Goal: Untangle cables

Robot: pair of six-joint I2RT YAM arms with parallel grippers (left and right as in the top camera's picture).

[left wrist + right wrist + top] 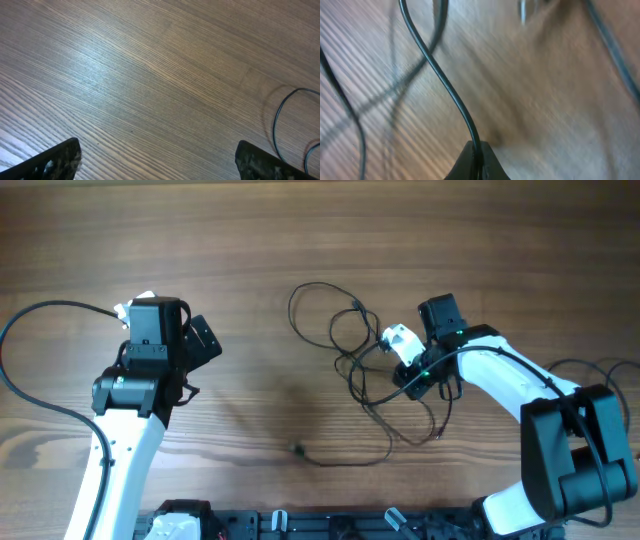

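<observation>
The cables (pixel 345 345) are thin black wires lying in loose tangled loops on the wooden table, right of centre. One strand trails down to a small plug end (pixel 297 448) near the front. My right gripper (pixel 412 378) is low at the tangle's right side, shut on one thin black strand (pixel 440 80) that runs up from between its fingertips (pixel 476 155). My left gripper (pixel 205 340) is open and empty, well left of the tangle; its two fingers (pixel 157 160) stand wide apart over bare wood. A loop of cable (pixel 280 125) shows at the right edge of the left wrist view.
The thicker black arm cable (pixel 40 360) loops at the far left, and another (pixel 600 370) at the far right. The robot bases (pixel 330 525) stand along the front edge of the wooden table (pixel 250 250).
</observation>
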